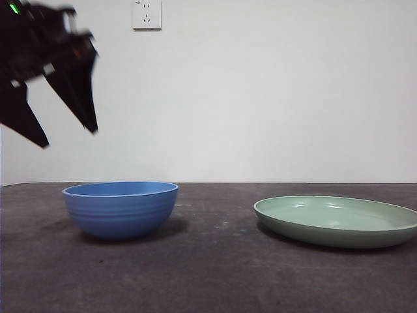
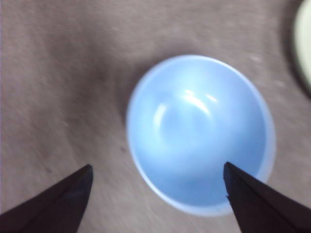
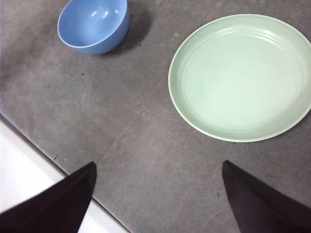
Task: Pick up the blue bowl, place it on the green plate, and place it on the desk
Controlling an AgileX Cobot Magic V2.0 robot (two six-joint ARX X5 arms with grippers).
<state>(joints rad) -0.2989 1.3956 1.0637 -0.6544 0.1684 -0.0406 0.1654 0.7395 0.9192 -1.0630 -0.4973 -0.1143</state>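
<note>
**Approach to the blue bowl, nothing lifted yet**

Blue bowl (image 1: 121, 208) upright on the desk (image 1: 208, 274), left of centre in the front view, empty, rim level. Green plate (image 1: 337, 220) flat on the same desk, off to the right, well apart from the bowl, also bare. Wall socket (image 1: 146, 14) high on the far wall, of no concern to the job.

Left gripper (image 1: 70, 138) high at the upper left of the front view, above and slightly left of the bowl, clear of it, blurred in outline. Jaws spread wide, gripping nothing. From the left wrist camera, bowl (image 2: 200, 133) straight below, one jaw tip lying over its rim in the picture and the other out over bare desk; a sliver of the plate (image 2: 305, 43) at the picture's edge. Gap between tips and rim not readable from that view, though the front view shows plain air between them.

Right gripper (image 3: 158, 194) parked on the near side of the table, jaws likewise apart and empty, looking over both bowl (image 3: 93, 25) and plate (image 3: 241, 75).

Step in hand, by all appearance: first reach for the bowl. Next move likely to call for lowering until one jaw sits inside the wall and one outside, then closing on the rim. Risk of nudging or tipping the bowl if the tips land on the rim itself.
</note>
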